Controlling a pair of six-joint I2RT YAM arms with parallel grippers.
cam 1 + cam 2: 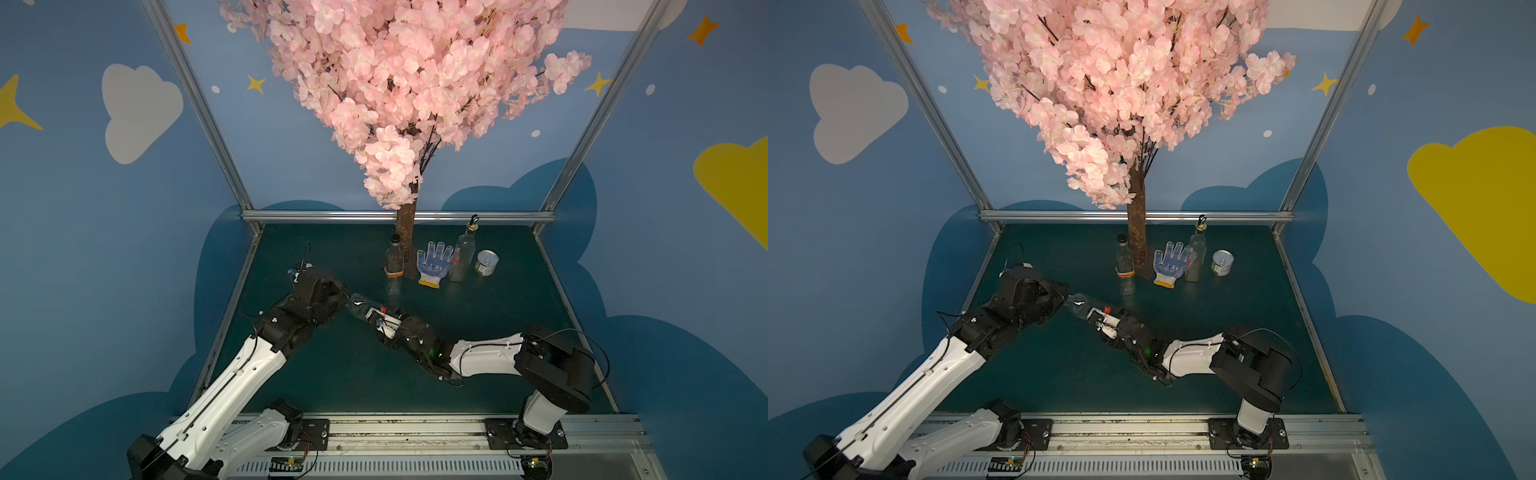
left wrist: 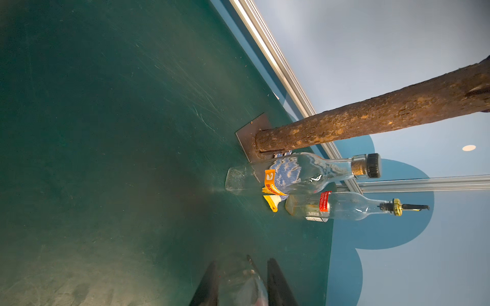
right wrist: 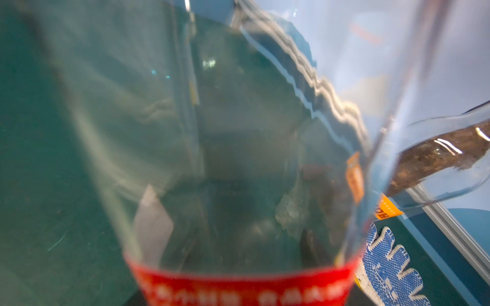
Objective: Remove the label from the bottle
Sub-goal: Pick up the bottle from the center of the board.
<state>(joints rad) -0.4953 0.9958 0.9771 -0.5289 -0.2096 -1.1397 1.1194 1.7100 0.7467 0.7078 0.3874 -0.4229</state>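
Observation:
A clear glass bottle is held lying over the middle of the green table, between my two arms. Its label is white with a red strip, which shows blurred in the right wrist view. My left gripper is shut on one end of the bottle, and the glass shows between its dark fingers. My right gripper is at the labelled end. The bottle fills that wrist view and hides the jaws.
At the back stand a tree trunk on a metal plate, a bottle with an orange label, a blue-dotted glove, a spouted oil bottle and a tin can. Metal frame rails edge the table.

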